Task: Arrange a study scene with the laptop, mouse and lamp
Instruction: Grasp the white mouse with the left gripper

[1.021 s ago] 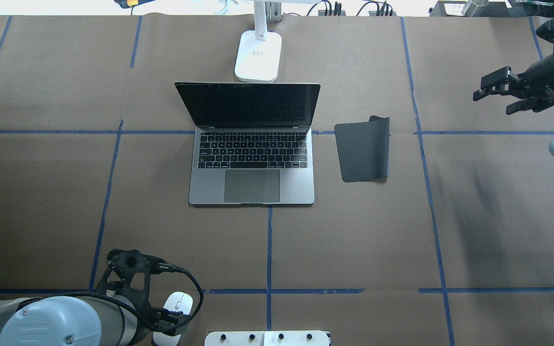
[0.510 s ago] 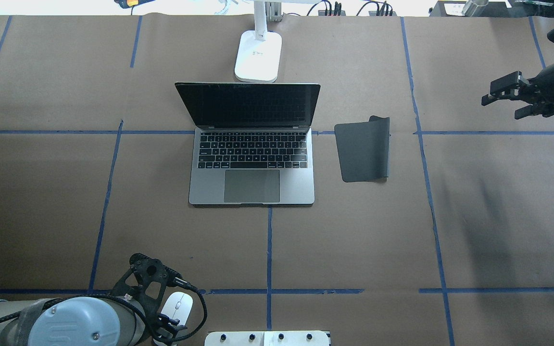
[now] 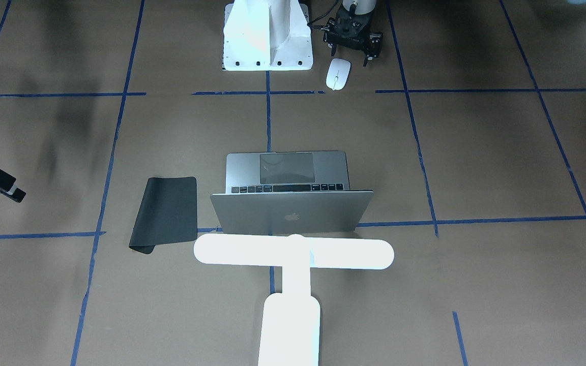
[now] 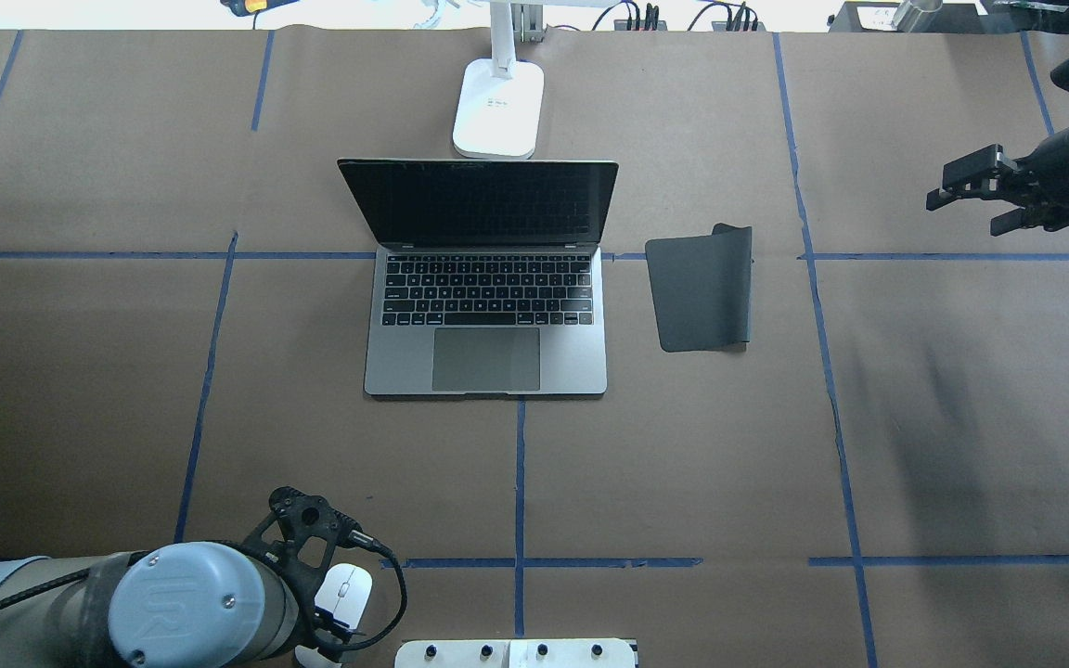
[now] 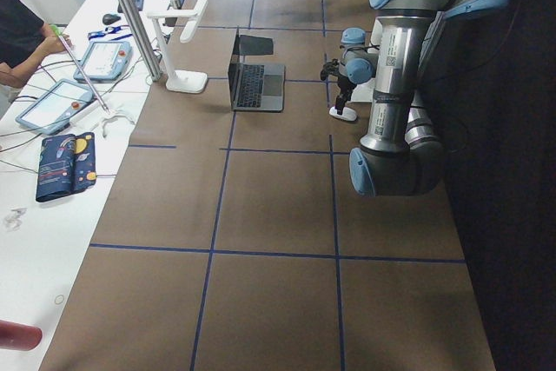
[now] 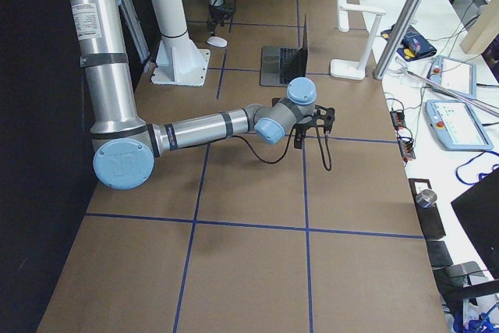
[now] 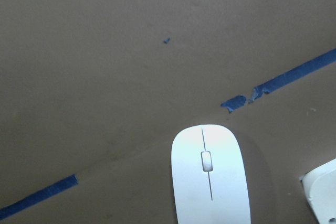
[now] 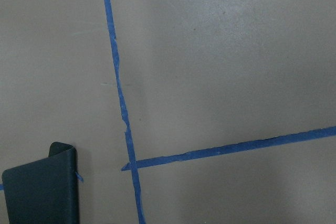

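The open grey laptop [image 4: 486, 315] sits mid-table, screen dark, its lid [image 3: 293, 213] facing the front view. The glowing white lamp [image 3: 293, 252] stands just behind it; its base [image 4: 497, 107] shows from overhead. The white mouse [image 4: 346, 589] lies by the table's near edge, close to the robot base, and it also shows in the front view [image 3: 338, 73] and in the left wrist view [image 7: 210, 177]. My left gripper [image 3: 351, 53] hangs just behind the mouse, jaws apart, holding nothing. My right gripper [image 4: 961, 211] is open and empty at the far right.
A black mouse pad [image 4: 701, 292] lies right of the laptop, one edge curled up; it also shows in the right wrist view [image 8: 39, 190]. The white bolted pedestal [image 3: 267, 35] stands next to the mouse. Blue tape lines cross the brown table paper.
My left wrist has come down and turned a little over the mouse, which has not moved. My right gripper has barely moved.
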You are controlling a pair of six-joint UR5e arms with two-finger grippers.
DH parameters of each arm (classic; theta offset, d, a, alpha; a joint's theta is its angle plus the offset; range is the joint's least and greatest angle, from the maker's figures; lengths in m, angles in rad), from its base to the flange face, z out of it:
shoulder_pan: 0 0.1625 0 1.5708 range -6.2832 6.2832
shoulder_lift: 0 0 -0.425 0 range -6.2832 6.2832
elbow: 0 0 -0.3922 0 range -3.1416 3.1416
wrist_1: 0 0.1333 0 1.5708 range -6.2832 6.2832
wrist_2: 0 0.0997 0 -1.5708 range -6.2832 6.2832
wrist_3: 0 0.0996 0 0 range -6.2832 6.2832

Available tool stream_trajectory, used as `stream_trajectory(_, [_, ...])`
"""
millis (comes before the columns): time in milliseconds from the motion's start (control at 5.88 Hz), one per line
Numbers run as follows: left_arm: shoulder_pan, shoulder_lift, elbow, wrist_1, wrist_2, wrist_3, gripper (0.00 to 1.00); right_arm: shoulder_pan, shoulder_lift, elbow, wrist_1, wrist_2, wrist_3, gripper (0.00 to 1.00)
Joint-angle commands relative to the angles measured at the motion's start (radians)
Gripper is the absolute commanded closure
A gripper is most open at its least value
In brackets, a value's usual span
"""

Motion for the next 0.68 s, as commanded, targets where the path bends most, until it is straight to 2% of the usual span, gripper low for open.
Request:
stream_trajectory(0, [-0.012,-0.033,0.081,-0.06,-0.034,-0.011,0.0,-0.001,0.0,0.0,0.0,0.0,0.0,0.0])
stream_trajectory(510, [-0.012,-0.053,0.118,-0.07,-0.036,-0.02,0.0,-0.002,-0.002,0.002,0.0,0.001,0.0,0.0])
